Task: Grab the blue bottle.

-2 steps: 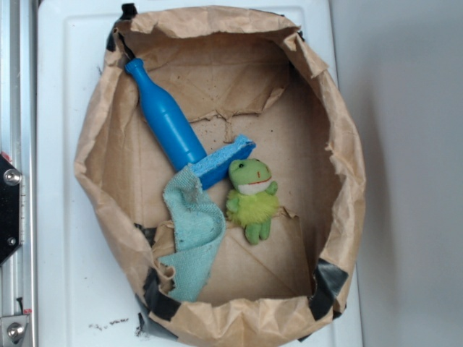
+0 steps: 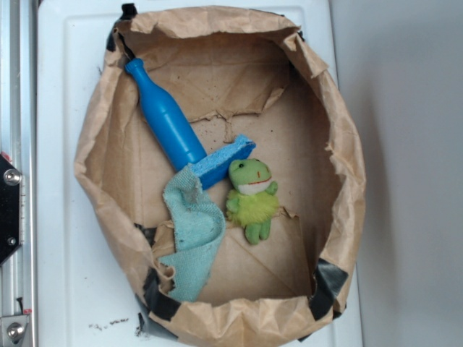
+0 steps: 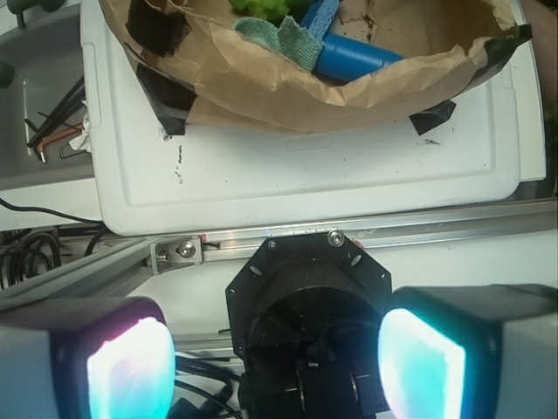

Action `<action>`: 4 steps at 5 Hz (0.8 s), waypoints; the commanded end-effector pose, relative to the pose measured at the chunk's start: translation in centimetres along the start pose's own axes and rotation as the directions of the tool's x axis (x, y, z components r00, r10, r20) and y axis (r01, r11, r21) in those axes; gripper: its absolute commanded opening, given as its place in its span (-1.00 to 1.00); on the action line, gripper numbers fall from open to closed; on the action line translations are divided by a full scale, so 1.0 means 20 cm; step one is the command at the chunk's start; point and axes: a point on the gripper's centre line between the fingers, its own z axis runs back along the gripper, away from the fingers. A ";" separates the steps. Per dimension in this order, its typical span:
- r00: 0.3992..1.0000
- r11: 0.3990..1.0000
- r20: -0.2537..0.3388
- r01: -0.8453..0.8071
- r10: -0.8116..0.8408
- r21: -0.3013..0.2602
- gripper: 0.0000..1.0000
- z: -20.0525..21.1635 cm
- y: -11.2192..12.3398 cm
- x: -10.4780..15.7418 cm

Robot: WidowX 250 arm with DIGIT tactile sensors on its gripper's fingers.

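Lying diagonally in the paper bag (image 2: 340, 188), the blue bottle (image 2: 165, 116) has its base against the blue sponge (image 2: 226, 159). The gripper (image 3: 275, 349) hangs well outside the bag, fingers (image 3: 419, 362) spread wide, empty.

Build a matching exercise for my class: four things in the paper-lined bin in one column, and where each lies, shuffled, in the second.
Things
1. blue bottle
2. frog toy
3. teal cloth
4. blue sponge

Places (exterior view)
A. draped toward the bin's lower left
B. lying slantwise, neck toward the upper left
C. right of the cloth, face up
D. between the bottle's base and the frog's head

Pairs: 1-B, 2-C, 3-A, 4-D
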 end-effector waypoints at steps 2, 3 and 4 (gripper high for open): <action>0.996 0.998 0.055 -0.067 0.068 -0.020 1.00 -0.26 0.16 0.69; 0.984 0.991 0.125 0.120 -0.126 0.059 1.00 -0.26 0.30 0.76; 0.986 0.959 0.021 0.155 -0.165 0.239 1.00 -0.33 0.40 0.75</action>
